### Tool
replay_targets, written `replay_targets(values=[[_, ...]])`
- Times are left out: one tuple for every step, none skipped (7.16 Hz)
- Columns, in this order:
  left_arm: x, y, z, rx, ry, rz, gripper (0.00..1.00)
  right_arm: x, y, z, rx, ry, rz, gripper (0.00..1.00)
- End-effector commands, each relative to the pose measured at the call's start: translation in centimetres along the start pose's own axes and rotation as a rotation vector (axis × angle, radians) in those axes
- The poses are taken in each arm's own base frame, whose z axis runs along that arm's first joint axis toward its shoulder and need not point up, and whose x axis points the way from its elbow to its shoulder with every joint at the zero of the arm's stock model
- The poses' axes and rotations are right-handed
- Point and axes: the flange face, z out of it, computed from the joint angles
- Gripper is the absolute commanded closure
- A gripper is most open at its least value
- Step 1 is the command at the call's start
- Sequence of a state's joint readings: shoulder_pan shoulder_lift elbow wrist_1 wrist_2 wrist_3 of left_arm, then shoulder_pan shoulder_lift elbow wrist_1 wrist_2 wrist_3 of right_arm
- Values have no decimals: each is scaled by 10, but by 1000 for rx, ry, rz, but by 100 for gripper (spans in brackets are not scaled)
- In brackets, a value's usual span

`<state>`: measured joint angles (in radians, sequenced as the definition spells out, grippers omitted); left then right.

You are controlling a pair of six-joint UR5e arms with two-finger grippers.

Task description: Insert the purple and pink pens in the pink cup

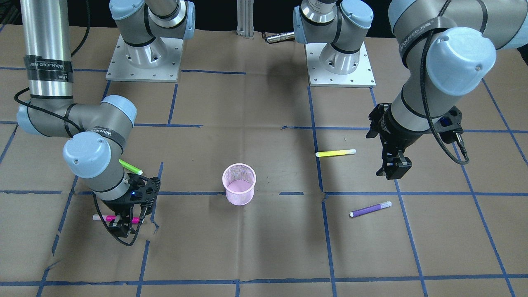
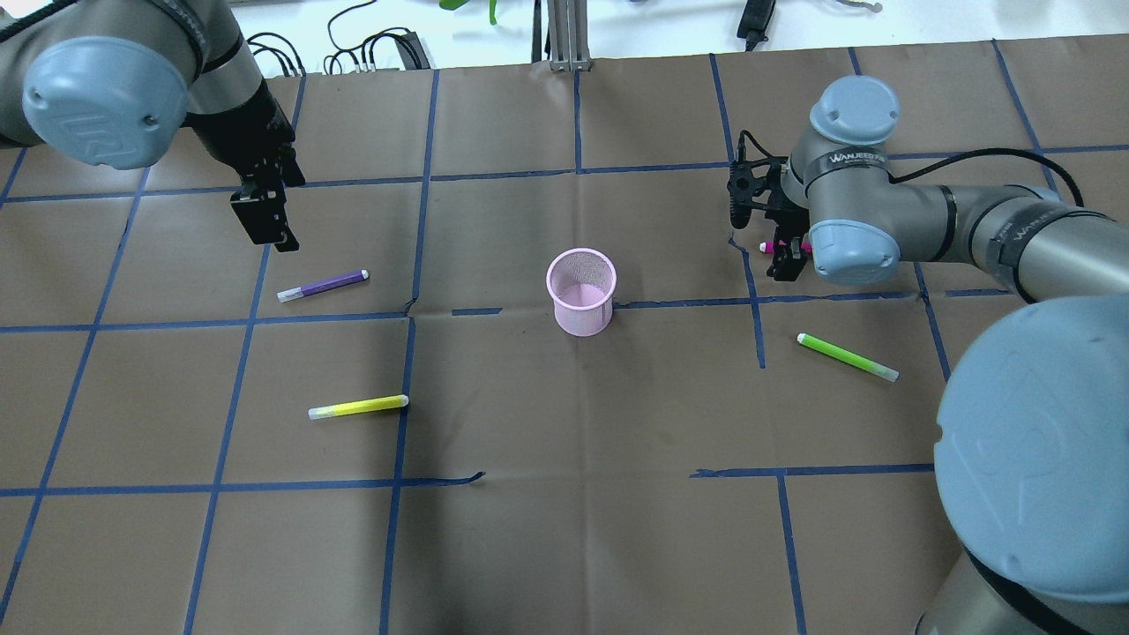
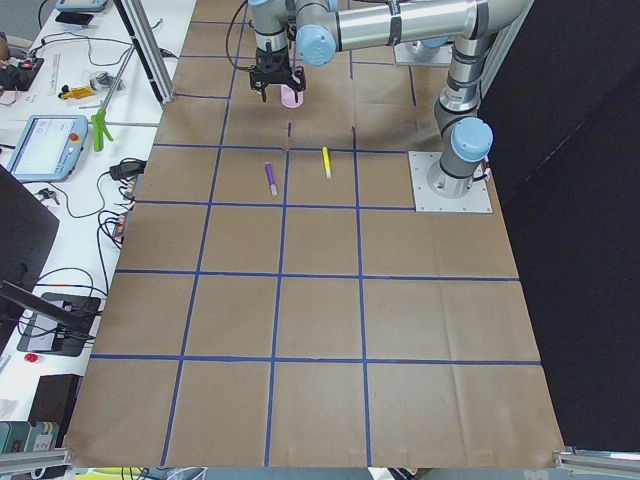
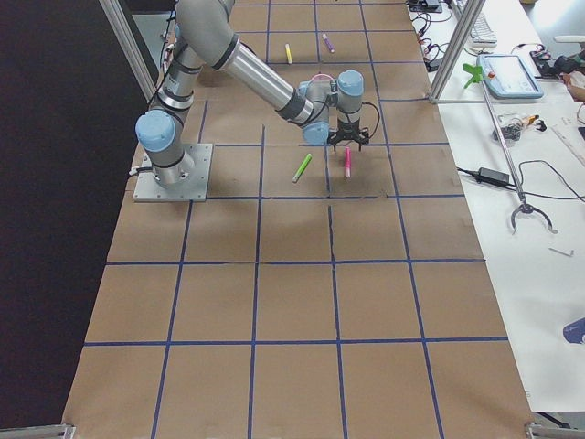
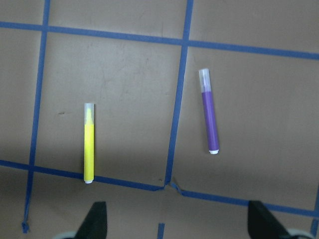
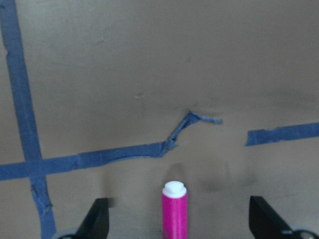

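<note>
The pink mesh cup (image 2: 579, 291) stands upright and empty at the table's middle. The purple pen (image 2: 322, 285) lies flat to its left. My left gripper (image 2: 265, 220) hovers open just beyond the pen, empty. In the left wrist view the purple pen (image 5: 209, 112) lies ahead of the spread fingers (image 5: 94, 221). The pink pen (image 1: 108, 218) lies flat on the table. My right gripper (image 1: 121, 225) is low over it, open, with a finger on each side. In the right wrist view the pink pen (image 6: 174, 211) sits between the wide-apart fingers (image 6: 99, 219), untouched.
A green pen (image 2: 847, 357) lies near the right arm. A yellow pen (image 2: 357, 407) lies nearer the robot than the purple pen, and shows in the left wrist view (image 5: 88, 144). Brown paper with blue tape lines (image 2: 414, 176) covers the table.
</note>
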<state>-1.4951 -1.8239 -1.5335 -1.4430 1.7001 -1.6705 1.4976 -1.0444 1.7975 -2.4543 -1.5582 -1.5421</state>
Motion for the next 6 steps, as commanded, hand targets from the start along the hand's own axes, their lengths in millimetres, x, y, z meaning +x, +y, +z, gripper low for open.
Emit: replay_targets(values=[[29,7,47,126,-3,-99,2,3,1,3,-5,2,2,8],[30,13,56,149,-13,-87,2,2,1,5,-5,-6,4,19],[31,17,63,186,-20,-73,2,1,1,6,-7,-9,4,25],[36,29,83,245,-38,-47,2,2,1,3,-7,-4,4,31],[42,41,107,312,-51,-12,2,2,1,1,-7,-1,6,32],[48,47,127,365,-54,9,2,3,2,-3,-7,5,10,32]])
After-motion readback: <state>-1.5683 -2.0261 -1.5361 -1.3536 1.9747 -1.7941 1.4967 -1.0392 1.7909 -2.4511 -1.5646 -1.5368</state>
